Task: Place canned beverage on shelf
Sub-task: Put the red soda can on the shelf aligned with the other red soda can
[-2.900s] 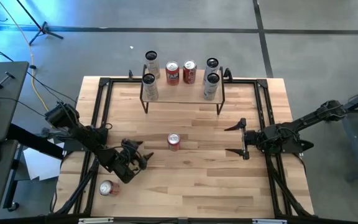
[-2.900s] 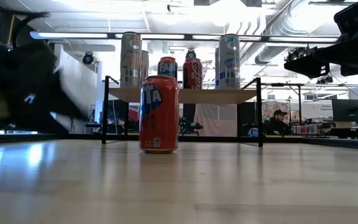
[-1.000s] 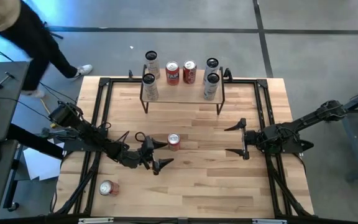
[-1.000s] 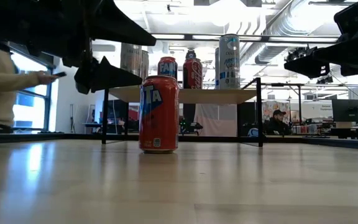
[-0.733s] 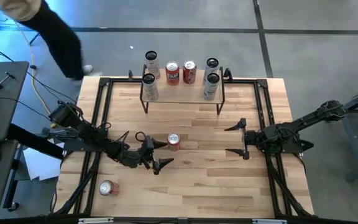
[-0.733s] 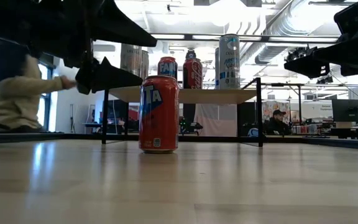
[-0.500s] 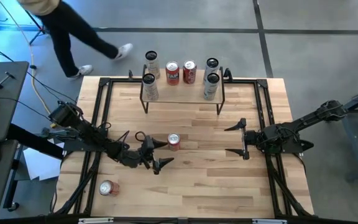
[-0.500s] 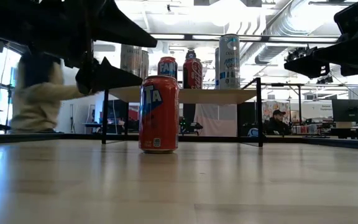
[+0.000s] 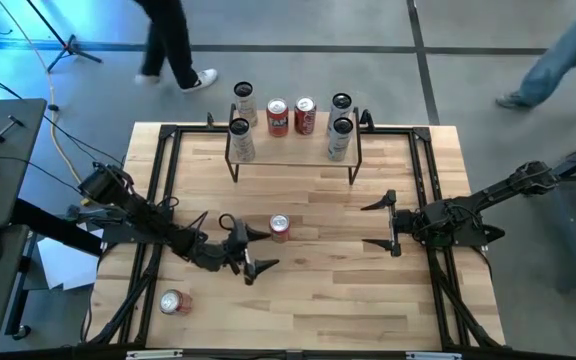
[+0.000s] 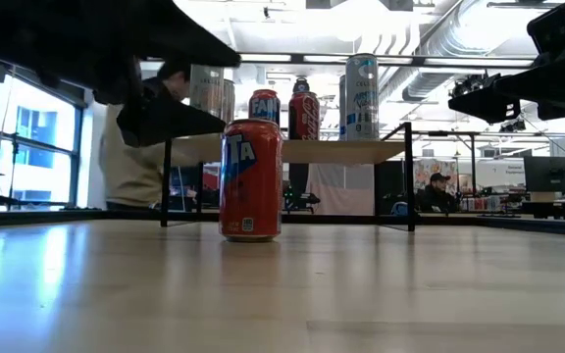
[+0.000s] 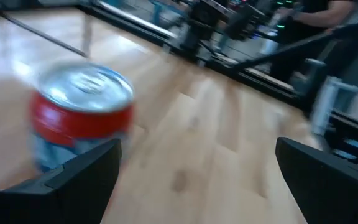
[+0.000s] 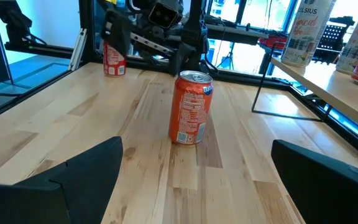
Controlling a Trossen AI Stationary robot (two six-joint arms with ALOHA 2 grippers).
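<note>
1. Red can (image 9: pixel 175 301), at your table's near left corner, about 7 o'clock from centre: stood alone, well apart from both arms.

2. Left gripper (image 9: pixel 255 250), near 8 o'clock of centre: fingers spread wide, holding nothing, the tips just beside item 3 on its 8 o'clock side.

3. Red canned beverage (image 9: pixel 280 228), at table centre: stood upright on the tabletop (image 9: pixel 318 310), not on the shelf, untouched.

4. Right gripper (image 9: pixel 380 223), at 3 o'clock from item 3: fingers spread wide, empty, pointed at that can but well apart from it.

5. Shelf (image 9: pixel 293 148), at 12 o'clock along the far edge: your riser carried two tall silver cans (image 9: pixel 240 140) at its left end, two more (image 9: pixel 340 138) at its right, and two short red cans (image 9: pixel 290 117) between them.

6. Beyond the table, 11 o'clock and 2 o'clock: you had a person's legs (image 9: pixel 171 45) and another person (image 9: pixel 558 55) on the floor.
</note>
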